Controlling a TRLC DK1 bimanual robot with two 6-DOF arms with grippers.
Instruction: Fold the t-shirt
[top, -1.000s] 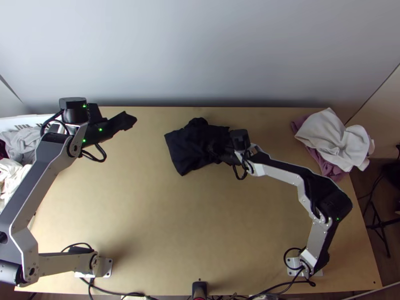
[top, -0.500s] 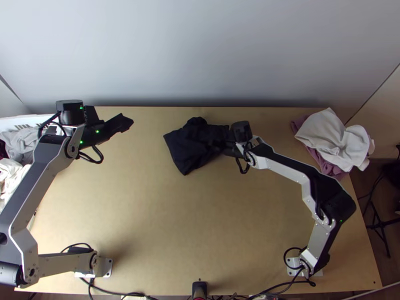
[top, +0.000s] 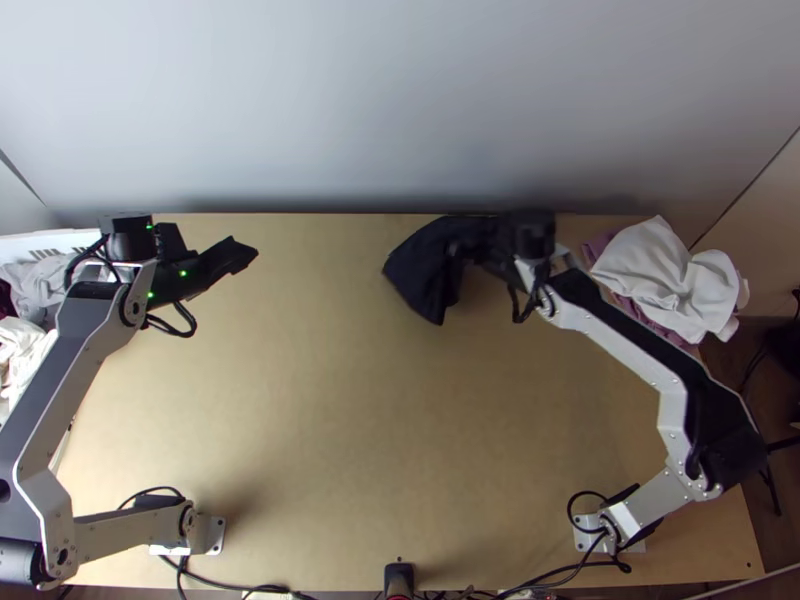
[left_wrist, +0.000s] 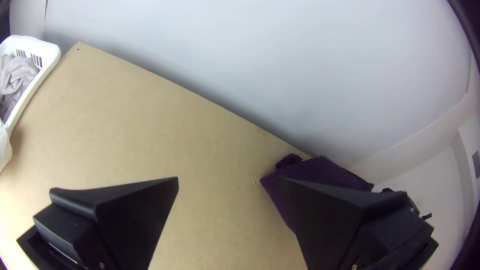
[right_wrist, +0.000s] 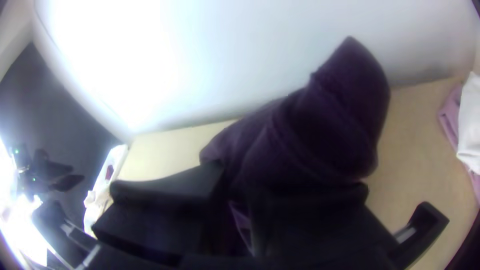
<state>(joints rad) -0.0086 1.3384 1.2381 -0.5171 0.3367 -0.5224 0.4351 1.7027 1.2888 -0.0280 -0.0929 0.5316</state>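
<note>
The dark t-shirt (top: 430, 265) hangs bunched from my right gripper (top: 492, 243) near the table's back edge. In the right wrist view the right gripper (right_wrist: 239, 187) is shut on part of the dark cloth (right_wrist: 320, 125), which bulges up beyond the fingers. My left gripper (top: 243, 254) is over the table's back left, well away from the shirt. The left wrist view shows the left gripper (left_wrist: 231, 195) open with nothing held, and the shirt (left_wrist: 320, 172) farther off, partly behind one finger.
White cloth (top: 660, 280) lies on mauve cloth (top: 640, 318) at the back right, close to the right arm. A white basket (top: 50, 240) with clothes stands off the left edge. Bare table (top: 330, 420) spreads between the arms.
My right gripper has moved to the right and back, drawing the dark shirt along with it. The left gripper has shifted slightly to the left.
</note>
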